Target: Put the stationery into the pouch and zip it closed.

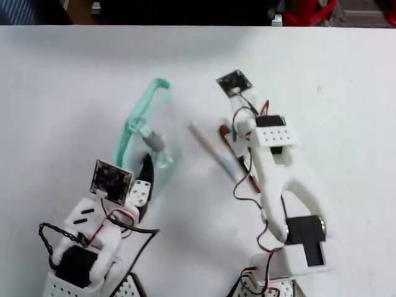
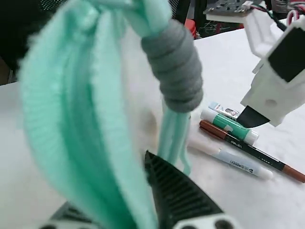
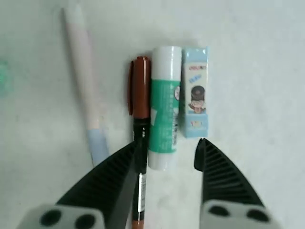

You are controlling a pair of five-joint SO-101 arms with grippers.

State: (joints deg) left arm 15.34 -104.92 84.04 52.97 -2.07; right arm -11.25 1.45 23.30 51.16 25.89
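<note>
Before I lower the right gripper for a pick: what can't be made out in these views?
High view: the glue stick and eraser lie hidden under the right arm.
Left wrist view: the pouch, blurred against the lens, hides how wide its mouth stands and whether the left gripper grips it.
Right wrist view: the brown pen has its tail end cut off by the picture edge, alongside the open right gripper.

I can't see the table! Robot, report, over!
Left gripper: jaws shut on pouch. Right gripper: jaws open over glue stick. Pens, eraser lie beside it.
</note>
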